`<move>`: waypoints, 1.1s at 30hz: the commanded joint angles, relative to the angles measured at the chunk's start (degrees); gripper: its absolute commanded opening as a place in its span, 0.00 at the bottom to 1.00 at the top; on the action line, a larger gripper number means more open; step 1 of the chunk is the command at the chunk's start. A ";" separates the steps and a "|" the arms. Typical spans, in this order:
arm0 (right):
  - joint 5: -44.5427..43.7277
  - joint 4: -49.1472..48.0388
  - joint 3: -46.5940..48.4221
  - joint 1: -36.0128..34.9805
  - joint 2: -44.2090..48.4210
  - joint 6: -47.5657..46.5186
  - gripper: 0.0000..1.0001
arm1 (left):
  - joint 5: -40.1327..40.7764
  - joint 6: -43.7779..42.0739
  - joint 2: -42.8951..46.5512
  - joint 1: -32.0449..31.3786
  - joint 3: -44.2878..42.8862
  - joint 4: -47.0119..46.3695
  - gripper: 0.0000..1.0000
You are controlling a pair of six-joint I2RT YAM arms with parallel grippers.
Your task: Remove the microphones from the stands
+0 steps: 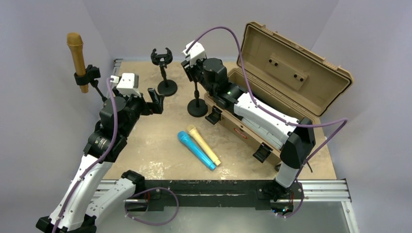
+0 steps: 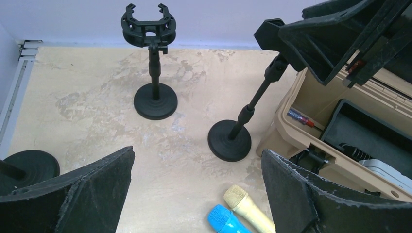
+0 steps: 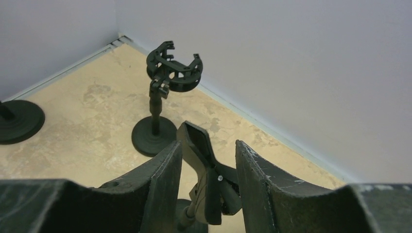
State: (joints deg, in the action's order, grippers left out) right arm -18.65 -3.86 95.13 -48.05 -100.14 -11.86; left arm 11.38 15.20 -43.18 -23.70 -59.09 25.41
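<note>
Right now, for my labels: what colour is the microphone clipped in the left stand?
Golden-brown; the microphone shows best in the top external view.

The worktop (image 1: 145,150) is a sandy tan colour, with pale, washed-out patches all over it. Plain walls (image 1: 145,19) stand close around it, at the back and on both sides. They are a soft grey-purple and look smooth. A thin silver strip (image 2: 17,73) runs where the worktop meets the left wall. A long metal rail (image 1: 325,189) lies along the near edge. The light is soft and even, and the shadows are faint.
</note>
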 commanded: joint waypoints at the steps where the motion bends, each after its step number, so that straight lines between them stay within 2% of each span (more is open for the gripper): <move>1: 3.65 -1.45 -2.11 -0.20 1.96 0.17 0.44 | 0.91 -1.30 -0.06 -0.28 0.51 -0.95 1.00; 5: 5.18 -3.40 -5.13 -0.20 2.77 0.40 0.44 | 0.69 -1.23 -0.15 -0.29 0.43 -0.92 1.00; 10: 2.17 -4.68 -5.57 -0.19 2.19 -0.11 0.42 | 0.66 -1.18 -0.41 -0.30 0.56 -1.05 1.00; 18: -1.51 -1.06 -6.57 -0.17 0.57 0.96 0.33 | 0.75 -1.18 -0.58 -0.29 0.64 -1.07 1.00; 33: 6.08 3.68 -12.26 -0.57 -0.95 5.61 0.30 | 0.33 -0.96 -0.51 -0.38 0.81 -1.17 1.00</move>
State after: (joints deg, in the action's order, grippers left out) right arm -15.77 -10.92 87.59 -47.88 -99.20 -10.13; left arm 11.35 15.20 -43.92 -23.77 -58.46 25.43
